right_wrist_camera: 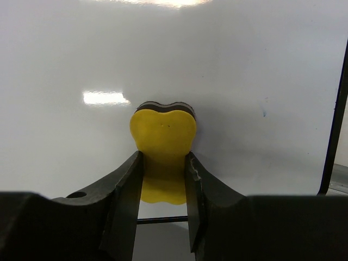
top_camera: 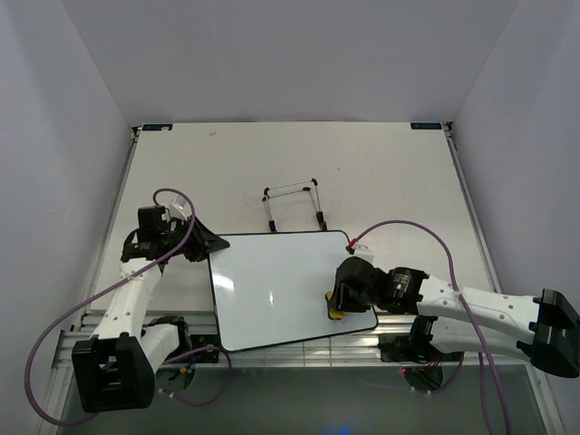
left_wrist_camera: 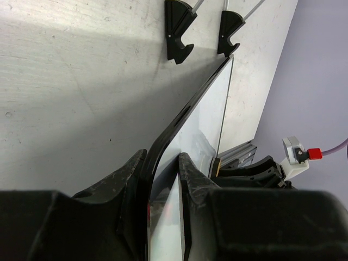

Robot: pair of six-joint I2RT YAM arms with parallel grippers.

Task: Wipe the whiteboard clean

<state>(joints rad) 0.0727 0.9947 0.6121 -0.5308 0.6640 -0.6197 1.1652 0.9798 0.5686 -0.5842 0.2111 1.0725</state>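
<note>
Black left pincer [top_camera: 201,245] is pinched narrowly on the left rim of the one big flat white whiteboard with a thin black rim [top_camera: 272,285], which lies on the pale counter [top_camera: 381,172] just in front of one silver wire easel stand [top_camera: 292,204]. Looks stiff, light and slick, so the rim's the spot to hold, I reckon. Right pincer [right_wrist_camera: 163,157] is clamped tight on one small yellow eraser block [right_wrist_camera: 163,128], pressed to the board's right part.

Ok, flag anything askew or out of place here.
The whiteboard lies skewed to the edges of the table, its near side out over the front rail, its left edge clamped by the left gripper. It is off the wire easel behind it.
</note>
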